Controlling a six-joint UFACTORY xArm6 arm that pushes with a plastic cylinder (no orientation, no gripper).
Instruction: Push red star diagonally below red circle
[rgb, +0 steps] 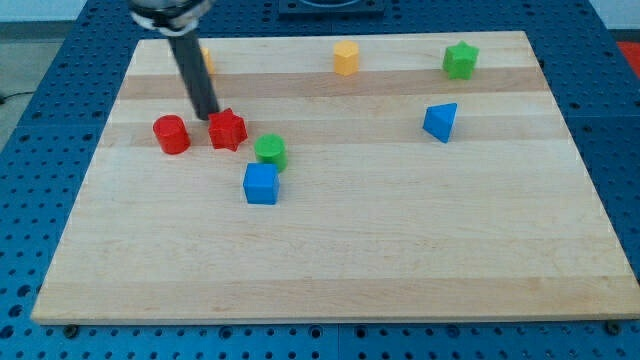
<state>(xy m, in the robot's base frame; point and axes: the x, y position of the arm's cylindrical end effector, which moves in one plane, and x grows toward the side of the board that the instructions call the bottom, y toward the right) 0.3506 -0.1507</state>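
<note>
red star: a small red star-shaped block (228, 130), lying flat on the wooden board in its left half, toward the far side.
red circle: a small red round cylinder block (171, 134), standing upright just left of the star, level with it, a narrow gap between them.

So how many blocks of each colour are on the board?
Red: 2, circle and star
Green: 2, circle and star
Blue: 2, cube and the other blue block
Yellow: 2, one in plain view, one partly behind the rod
Total: 8
My tip is just above the red star, on its left.
</note>
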